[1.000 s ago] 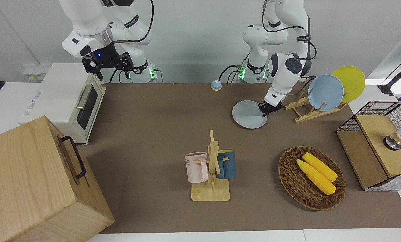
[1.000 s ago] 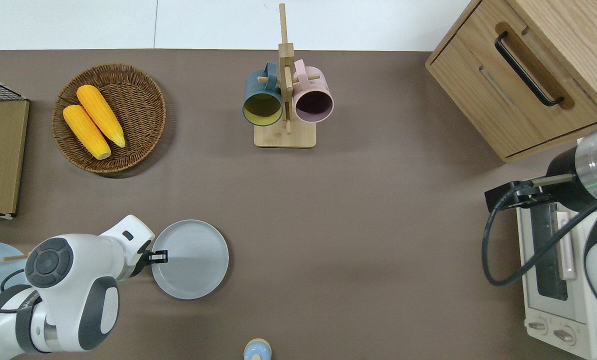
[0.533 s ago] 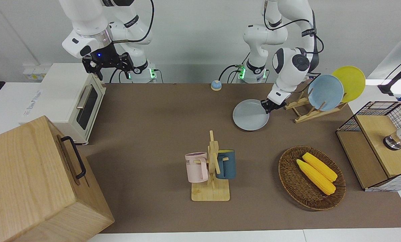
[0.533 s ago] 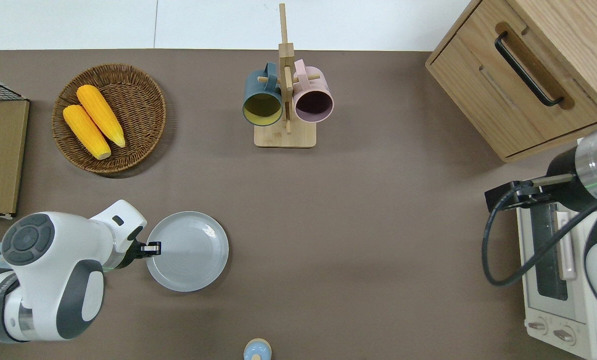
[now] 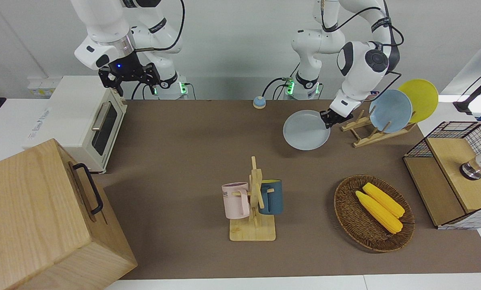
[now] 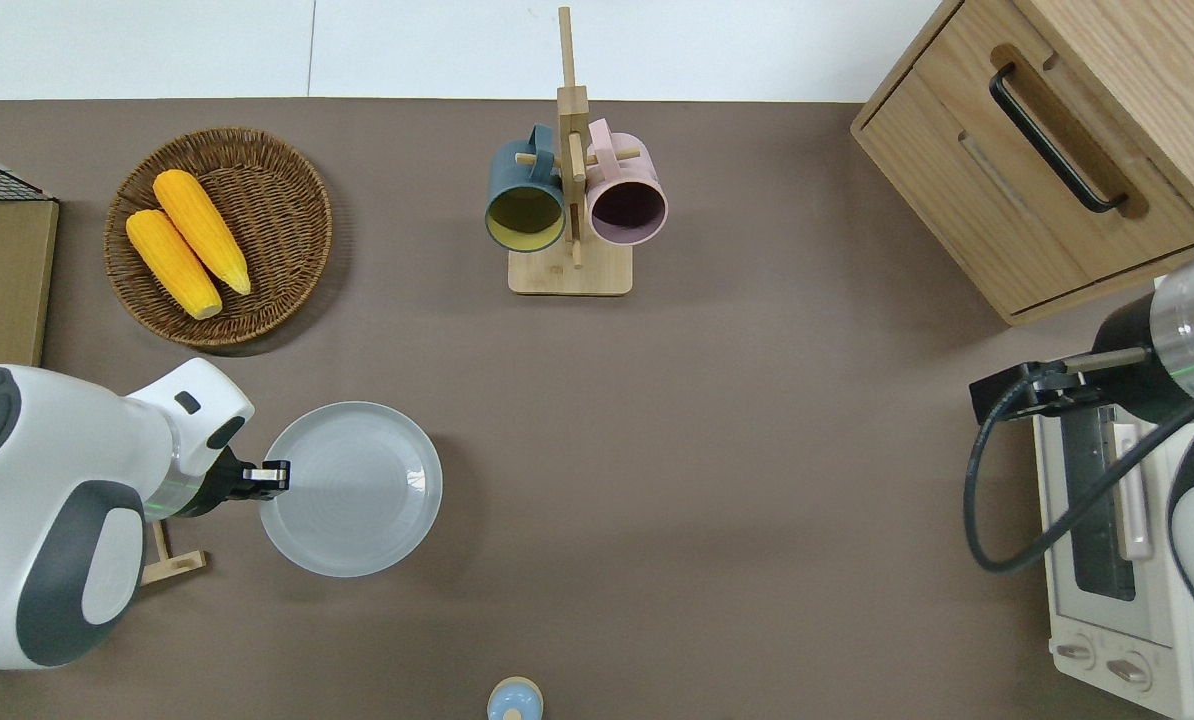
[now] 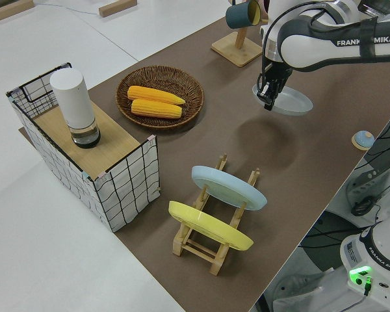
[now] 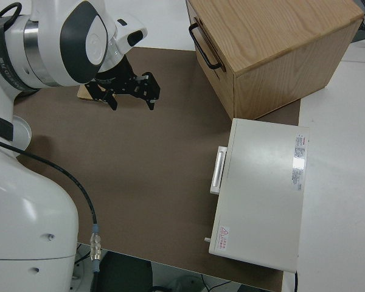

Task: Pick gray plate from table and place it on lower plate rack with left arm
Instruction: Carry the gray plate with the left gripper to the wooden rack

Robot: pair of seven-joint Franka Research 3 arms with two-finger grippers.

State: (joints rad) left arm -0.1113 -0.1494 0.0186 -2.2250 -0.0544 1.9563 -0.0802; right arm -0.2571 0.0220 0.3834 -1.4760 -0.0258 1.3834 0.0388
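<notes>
The gray plate [image 5: 306, 129] [image 6: 352, 488] [image 7: 285, 101] hangs roughly level above the table [image 5: 192, 141], casting a shadow on it. My left gripper [image 5: 331, 117] [image 6: 272, 475] [image 7: 268, 97] is shut on the plate's rim at the side toward the rack. The lower plate rack [image 5: 359, 125] [image 7: 216, 255] stands beside it toward the left arm's end of the table. A light blue plate [image 5: 390, 110] and a yellow plate [image 5: 418, 100] lean in it, while the pegs closest to the gray plate are bare. My right gripper [image 5: 129, 78] [image 8: 131, 91] is parked and open.
A wicker basket [image 5: 347, 219] with two corn cobs and a wooden mug stand [image 5: 254, 201] with two mugs stand farther from the robots. A wire crate [image 5: 454, 173] sits at the left arm's end. A small bell [image 5: 259, 102], toaster oven [image 5: 83, 117] and wooden cabinet [image 5: 43, 217] are also present.
The left gripper has raised the gray plate off the table and carried it a little toward the rack. The right arm has stayed still.
</notes>
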